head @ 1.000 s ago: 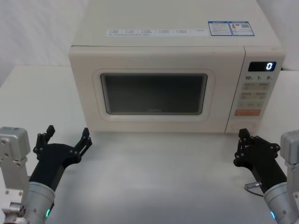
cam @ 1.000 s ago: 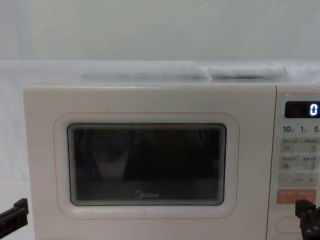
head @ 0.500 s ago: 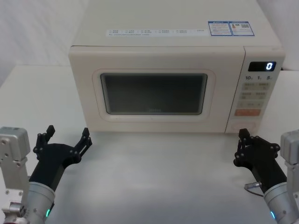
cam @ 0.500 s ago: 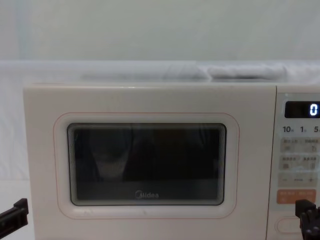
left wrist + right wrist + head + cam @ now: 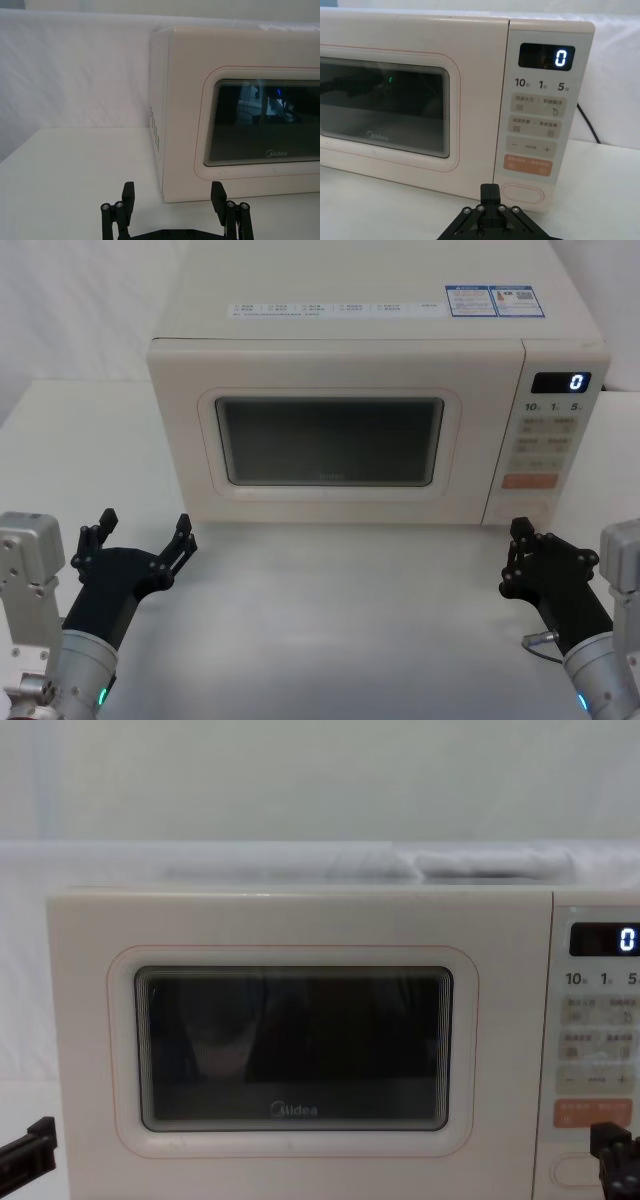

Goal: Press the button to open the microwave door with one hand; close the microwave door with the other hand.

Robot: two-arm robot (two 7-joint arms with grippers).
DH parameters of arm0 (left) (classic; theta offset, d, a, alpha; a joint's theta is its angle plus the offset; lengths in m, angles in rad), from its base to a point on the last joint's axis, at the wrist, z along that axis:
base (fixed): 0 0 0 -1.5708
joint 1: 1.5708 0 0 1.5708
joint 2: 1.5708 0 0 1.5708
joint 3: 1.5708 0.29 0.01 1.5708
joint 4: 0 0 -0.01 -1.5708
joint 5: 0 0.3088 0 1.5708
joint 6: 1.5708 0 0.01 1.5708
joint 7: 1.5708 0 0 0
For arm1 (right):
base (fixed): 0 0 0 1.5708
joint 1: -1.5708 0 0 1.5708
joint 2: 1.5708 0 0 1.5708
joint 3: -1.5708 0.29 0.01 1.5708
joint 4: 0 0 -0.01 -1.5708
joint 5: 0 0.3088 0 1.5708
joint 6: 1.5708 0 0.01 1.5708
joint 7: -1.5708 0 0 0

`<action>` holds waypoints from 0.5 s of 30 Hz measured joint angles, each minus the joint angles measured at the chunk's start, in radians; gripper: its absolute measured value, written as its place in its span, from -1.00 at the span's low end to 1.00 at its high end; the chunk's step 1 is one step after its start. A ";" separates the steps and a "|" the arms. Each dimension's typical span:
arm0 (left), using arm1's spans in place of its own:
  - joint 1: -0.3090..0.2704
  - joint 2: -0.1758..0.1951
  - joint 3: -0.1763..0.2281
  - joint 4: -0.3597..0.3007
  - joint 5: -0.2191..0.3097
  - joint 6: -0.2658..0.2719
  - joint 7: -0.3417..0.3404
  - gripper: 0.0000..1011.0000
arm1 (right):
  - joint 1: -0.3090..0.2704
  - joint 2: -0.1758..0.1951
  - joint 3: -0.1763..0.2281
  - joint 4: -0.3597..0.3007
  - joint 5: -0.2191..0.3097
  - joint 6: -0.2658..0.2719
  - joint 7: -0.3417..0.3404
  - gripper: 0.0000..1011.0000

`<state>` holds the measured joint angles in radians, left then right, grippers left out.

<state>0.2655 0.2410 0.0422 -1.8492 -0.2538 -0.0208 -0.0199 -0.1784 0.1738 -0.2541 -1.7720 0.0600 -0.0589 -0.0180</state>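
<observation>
Clearly, the right gripper, closed and empty, sits below the button; the orange key above invites a mispress. Lower left, the left gripper waits wide open, empty, before the shut microwave door.

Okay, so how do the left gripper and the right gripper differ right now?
The left gripper has its fingers spread wide apart; the right gripper has its fingers closed together. The left gripper sits before the microwave door's left corner, while the right gripper sits just below the button on the control panel. Both are black, hover above the table and touch nothing.
</observation>
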 joint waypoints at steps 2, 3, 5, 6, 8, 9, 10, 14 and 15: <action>0.000 0.000 0.000 0.000 0.000 0.000 0.000 0.98 | -0.002 -0.006 0.006 0.000 0.002 0.004 0.010 -1.00; 0.000 0.000 0.000 0.000 0.000 0.000 0.000 0.98 | -0.004 -0.009 0.012 -0.001 0.009 0.005 0.020 -1.00; 0.000 0.000 0.000 0.000 0.000 0.000 0.000 0.98 | -0.005 -0.013 0.017 -0.001 0.016 0.009 0.030 -1.00; 0.000 0.000 0.000 0.000 0.000 0.000 0.000 0.98 | -0.005 -0.015 0.020 -0.001 0.020 0.011 0.034 -1.00; 0.000 0.000 0.000 0.000 0.000 0.000 0.000 0.98 | -0.004 -0.021 0.029 0.003 0.038 0.019 0.052 -1.00; 0.000 0.000 0.000 0.000 0.000 0.000 0.000 0.98 | -0.003 -0.024 0.033 0.006 0.046 0.022 0.059 -1.00; 0.000 0.000 0.000 0.000 0.000 0.000 0.000 0.98 | -0.002 -0.029 0.041 0.011 0.063 0.029 0.073 -1.00; 0.000 0.000 0.000 0.000 0.000 0.000 0.000 0.98 | 0.009 -0.040 0.058 0.029 0.095 0.056 0.102 -1.00; 0.000 0.000 0.000 0.000 0.000 0.000 0.000 0.98 | 0.012 -0.042 0.062 0.033 0.100 0.063 0.107 -1.00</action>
<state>0.2655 0.2410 0.0422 -1.8492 -0.2538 -0.0207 -0.0199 -0.1661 0.1316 -0.1923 -1.7394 0.1596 0.0039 0.0895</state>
